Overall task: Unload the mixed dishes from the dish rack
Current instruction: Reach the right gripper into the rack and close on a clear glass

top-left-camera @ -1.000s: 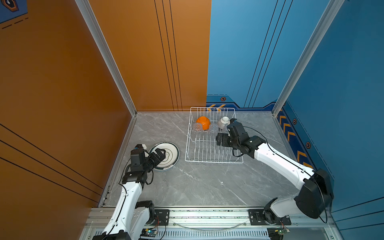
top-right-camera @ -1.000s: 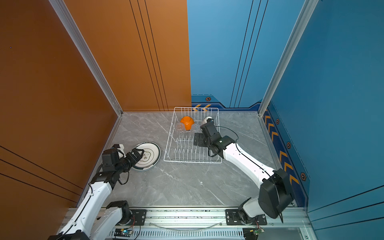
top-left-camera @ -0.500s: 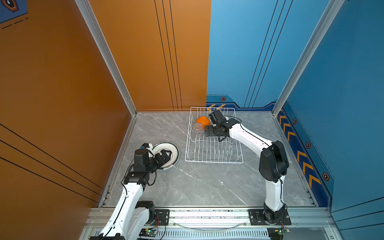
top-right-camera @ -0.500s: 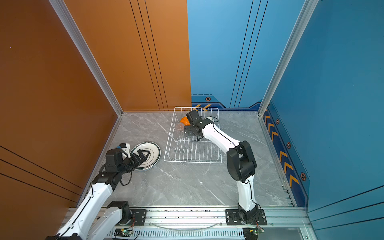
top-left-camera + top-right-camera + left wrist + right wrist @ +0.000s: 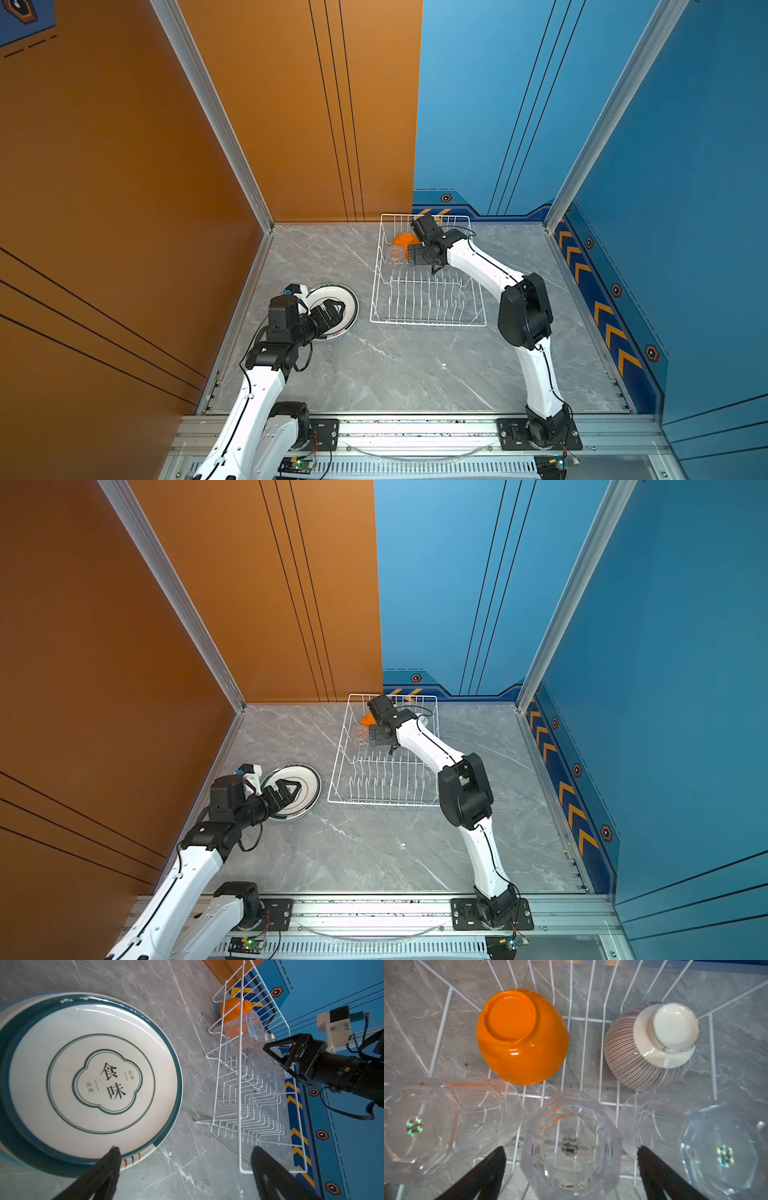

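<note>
Grey table [image 5: 395, 374] holds the rack [image 5: 428, 322]. Right gripper [image 5: 570, 1148] hangs wide over the middle glass [image 5: 571, 1126]; next it likely must drop and close. Left gripper [image 5: 186, 1149] is wide by the plates [image 5: 93, 1074].

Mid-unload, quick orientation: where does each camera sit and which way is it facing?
Top views: high over the front edge, looking down at the table; left gripper and right gripper show.
Left wrist: low over the table, faces across the plate stack toward the dish rack; own fingertips show.
Right wrist: above the rack, looking down; own fingers flank the middle glass.
Shared: every view shows the orange bowl.
</note>
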`<state>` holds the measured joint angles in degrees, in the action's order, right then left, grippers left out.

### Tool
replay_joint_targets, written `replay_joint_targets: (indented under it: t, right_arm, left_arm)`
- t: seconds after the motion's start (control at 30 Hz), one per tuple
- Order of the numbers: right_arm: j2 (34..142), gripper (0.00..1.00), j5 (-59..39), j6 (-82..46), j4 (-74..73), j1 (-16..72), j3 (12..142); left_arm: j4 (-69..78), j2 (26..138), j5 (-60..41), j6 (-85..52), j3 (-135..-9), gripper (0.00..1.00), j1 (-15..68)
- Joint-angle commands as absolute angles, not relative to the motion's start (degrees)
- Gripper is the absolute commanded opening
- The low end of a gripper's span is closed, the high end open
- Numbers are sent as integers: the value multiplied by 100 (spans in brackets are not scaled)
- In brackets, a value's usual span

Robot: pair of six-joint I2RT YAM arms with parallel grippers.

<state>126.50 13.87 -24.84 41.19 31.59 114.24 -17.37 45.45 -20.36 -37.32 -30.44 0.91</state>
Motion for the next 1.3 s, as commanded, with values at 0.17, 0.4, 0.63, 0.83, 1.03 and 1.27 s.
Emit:
replay_joint_targets:
  t: [0.17,0.4,0.63,0.83,1.03,1.27]
  right_arm:
    - [12794,88,1453,-2501,4389,3105,11496]
    - [12901,79,1225,-2399,4390,3103,11575]
    - [12889,71,1138,-2397,4389,3059,11567]
    - [12767,57,987,-2426,4386,3033,11505]
    - [12548,49,819,-2416,4367,2979,11437]
    - [11974,45,836,-2520,3937,2988,10941]
  left_arm:
    - [-1743,4515,-1830,-3736,-2929,98,26]
    - [-1634,4551,-1697,-3853,-2885,98,27]
    - [-1517,4533,-1681,-3981,-2839,98,26]
    - [-1521,4500,-1690,-3988,-2870,98,37]
    - [-1315,4474,-1667,-4001,-2847,98,35]
    - [-474,4412,-1689,-4470,-2776,98,55]
